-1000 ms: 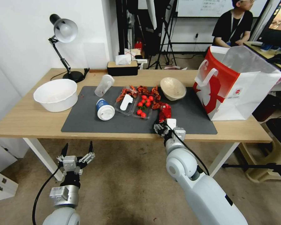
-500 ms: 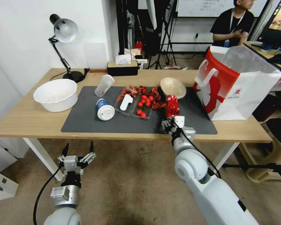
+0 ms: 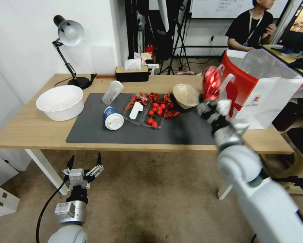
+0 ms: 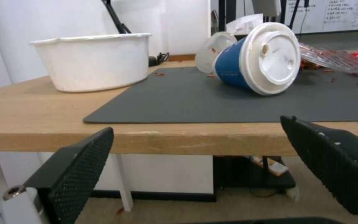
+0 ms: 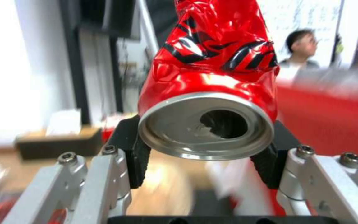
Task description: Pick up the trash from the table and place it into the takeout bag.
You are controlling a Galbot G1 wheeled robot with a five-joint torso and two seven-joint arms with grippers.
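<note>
The can (image 3: pixel 211 83) has risen off the mat and now hangs beside the bag (image 3: pixel 259 91), pinched in the right hand (image 3: pixel 210 104). Two cups and two bowls wait on the table (image 3: pixel 30 130). The left hand (image 3: pixel 84 165) hangs spread below its edge.

Before me stands the table (image 3: pixel 30 130), a long light-wood top on white legs, with a dark grey mat (image 3: pixel 97 130) lying flat along its middle. On the mat I see 1 blue-white lidded cup (image 3: pixel 112 118) on its side, 1 clear plastic cup (image 3: pixel 112 91) also tipped over, a clear tray of cherry tomatoes (image 3: pixel 154 116) and a tilted beige paper bowl (image 3: pixel 186 95). On bare wood rest a white bowl (image 3: pixel 60 102), a desk lamp (image 3: pixel 68 50), a tissue box (image 3: pixel 131 72) and the takeout bag (image 3: pixel 269 98).
</note>
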